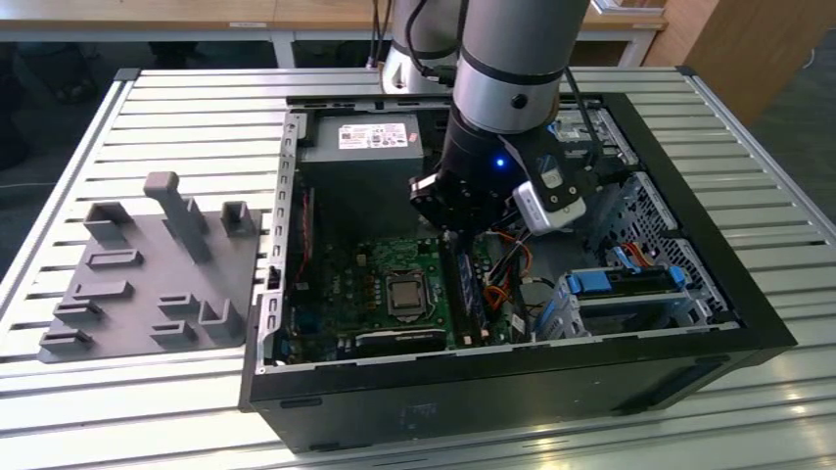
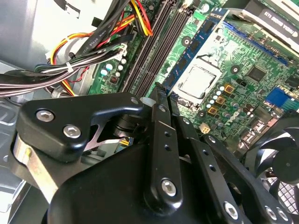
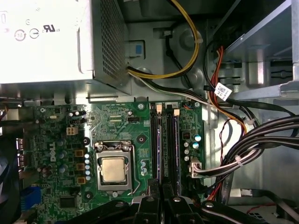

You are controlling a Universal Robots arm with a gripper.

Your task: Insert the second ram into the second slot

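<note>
Exterior view shows the tool point(image 1: 449, 233), fingers drawn together, over one end of the ram point(image 1: 467, 294) standing upright beside the CPU point(image 1: 402, 292); seating it likely wants a straight, even downward push.

Slatted metal table point(image 1: 170, 108), open computer case point(image 1: 457, 392); grey fixture plate point(image 1: 124, 328)

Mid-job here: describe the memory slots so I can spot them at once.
Look inside the open computer case at the green motherboard and find the square silver processor. Between it and the cable bundle run the memory slots. They are long, narrow, dark parallel strips with pale clips at one end, unlike the squat parts around them.
</note>
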